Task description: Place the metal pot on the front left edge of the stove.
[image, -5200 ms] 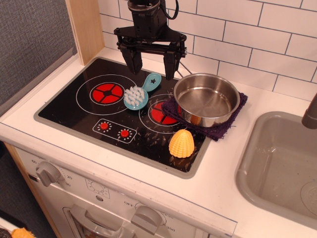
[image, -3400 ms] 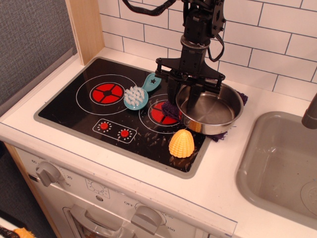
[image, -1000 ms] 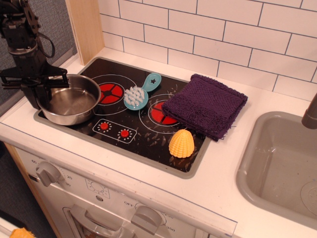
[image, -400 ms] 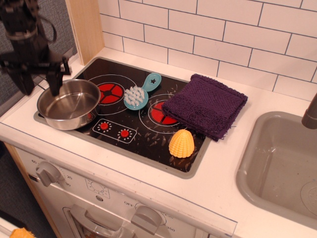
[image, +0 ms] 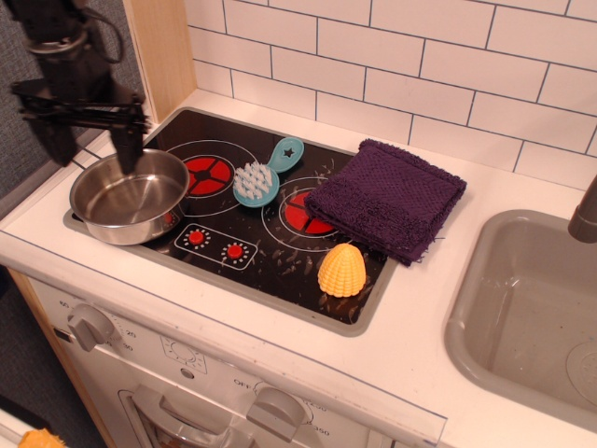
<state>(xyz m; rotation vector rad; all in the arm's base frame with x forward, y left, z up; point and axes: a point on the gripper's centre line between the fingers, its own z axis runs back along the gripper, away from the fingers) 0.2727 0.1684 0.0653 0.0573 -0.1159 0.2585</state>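
End effector (image: 93,149) lifted, open; metal pot (image: 130,196) just below, on stove (image: 280,257) front-left.

**Colours and patterns in view**

The metal pot (image: 131,195) is shiny silver. The stove (image: 280,252) is glossy black with a grey rim, red burners in white rings, and red dials. The brush (image: 264,176) is teal with white bristles. The cloth (image: 387,198) is dark purple. The corn toy (image: 341,271) is yellow-orange. The gripper (image: 90,140) is black. The wall tiles (image: 420,56) are white.
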